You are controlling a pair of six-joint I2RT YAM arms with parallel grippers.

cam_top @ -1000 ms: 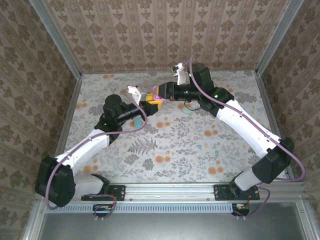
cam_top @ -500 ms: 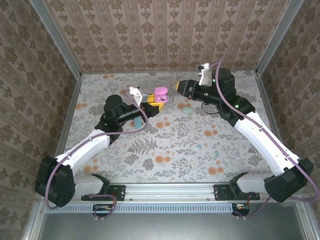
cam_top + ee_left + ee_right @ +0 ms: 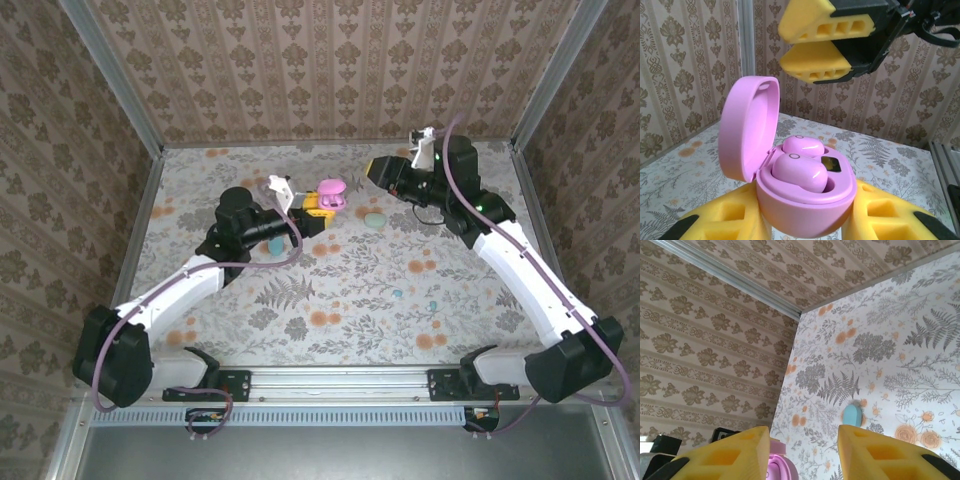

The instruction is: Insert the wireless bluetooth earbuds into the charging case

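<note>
Two pink earbuds point(image 3: 797, 172) sit side by side in the wells of the open pink charging case point(image 3: 805, 210) and look seated. The lid point(image 3: 747, 125) is hinged up at the left in the left wrist view. The case is off the tabletop point(image 3: 350, 270), left of centre toward the back, and the left fingers point(image 3: 725, 220) are clamped on its lower shell. The right fingers point(image 3: 880, 450) are spread with nothing between them. They sit above and just beyond the case, with a clear gap to it.

Handling, as a judgement:
- **Buds:** tiny, very light, hard glossy plastic and rounded, so probably slippery and apt to squirt out of foam pads. Pinch across the widest part of the body with a light squeeze.
- **Case:** light, rigid, smooth egg shape, with the hinge likely the weak spot. Grip the lower shell, never the lid.

Two loose pale-blue buds point(image 3: 397, 294) lie close together on the tabletop right of centre, well apart from the held case. A mint case point(image 3: 374, 219) lies just right of the held case, and a blue case point(image 3: 273, 245) lies beside the left arm.
</note>
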